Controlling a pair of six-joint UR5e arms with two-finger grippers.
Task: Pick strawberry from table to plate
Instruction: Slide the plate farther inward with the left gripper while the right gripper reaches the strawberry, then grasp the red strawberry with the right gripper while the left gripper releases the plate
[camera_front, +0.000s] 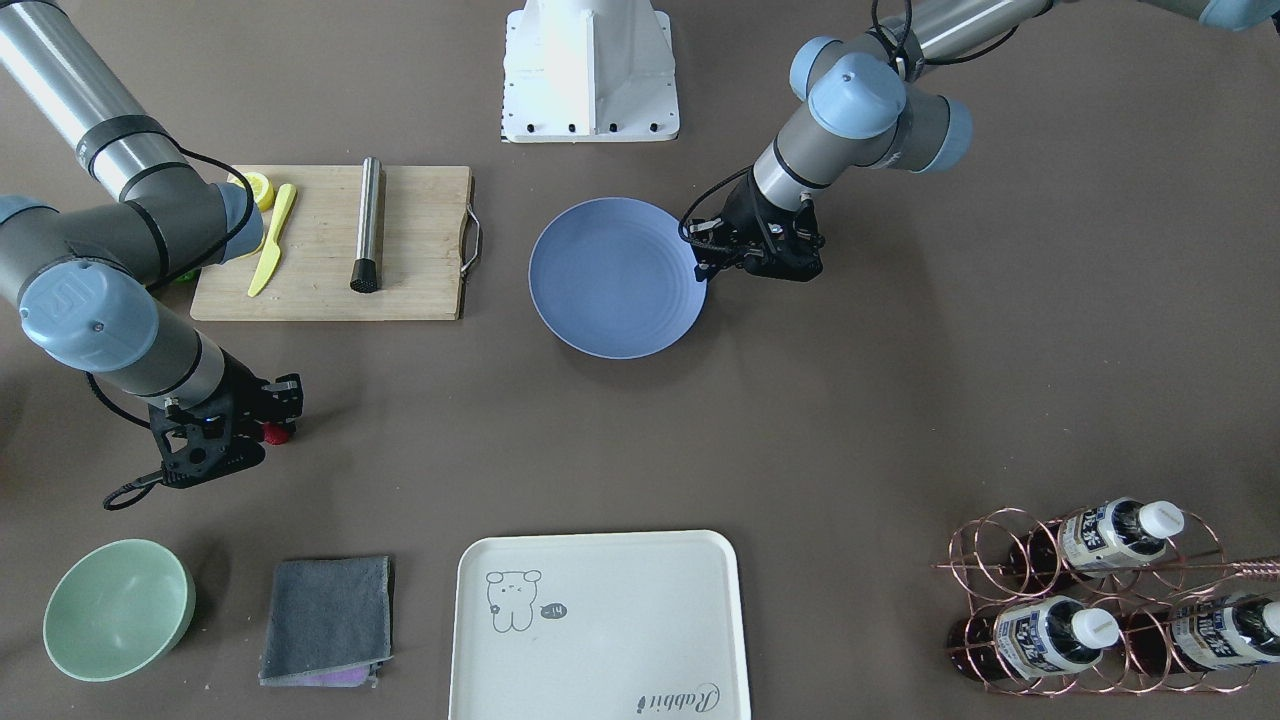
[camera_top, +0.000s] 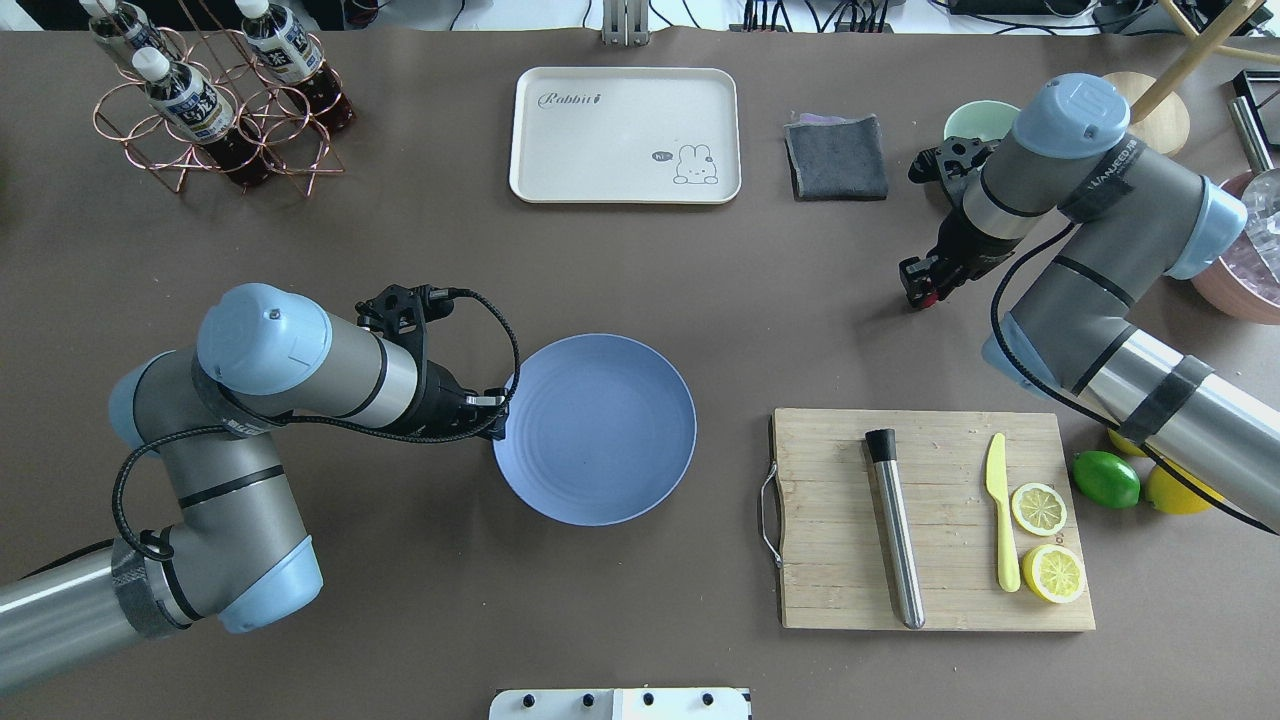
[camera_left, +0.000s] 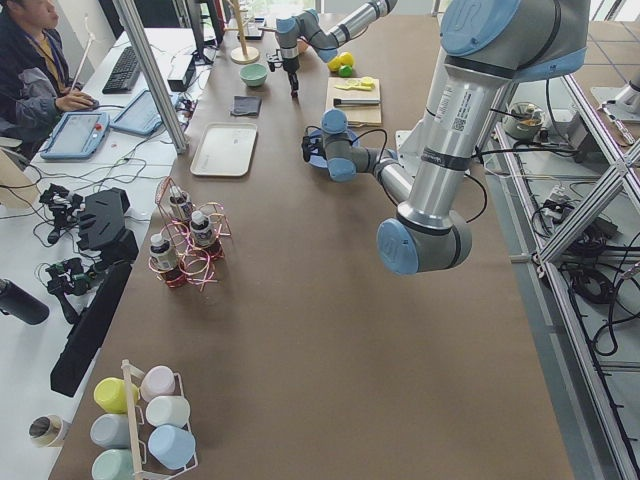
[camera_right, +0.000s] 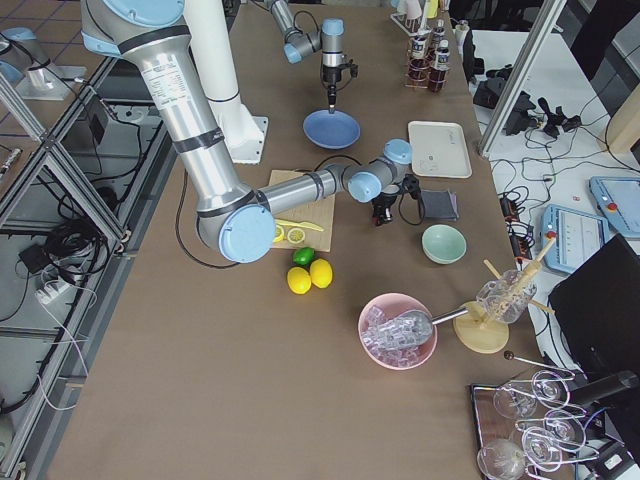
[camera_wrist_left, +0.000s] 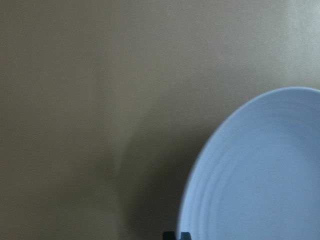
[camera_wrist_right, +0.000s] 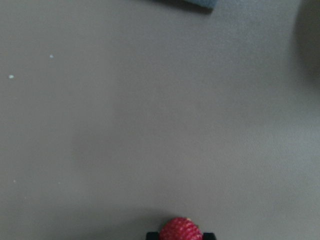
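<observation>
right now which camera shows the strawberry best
The right wrist-mounted view. The strawberry is close up at the bottom edge, so its red, bumpy surface is clear, though partly cut off. The front-facing view shows only a small red dot and the overhead barely a speck. In the side views it is too small to tell, and the left wrist view misses it.

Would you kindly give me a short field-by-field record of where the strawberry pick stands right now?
strawberry: between the right gripper's fingertips, far from the plate
right gripper: closing on the strawberry, over the table between cutting board and green bowl
plate: empty, mid-table
left gripper: shut, at the plate's rim
step left: strawberry not yet on plate
</observation>
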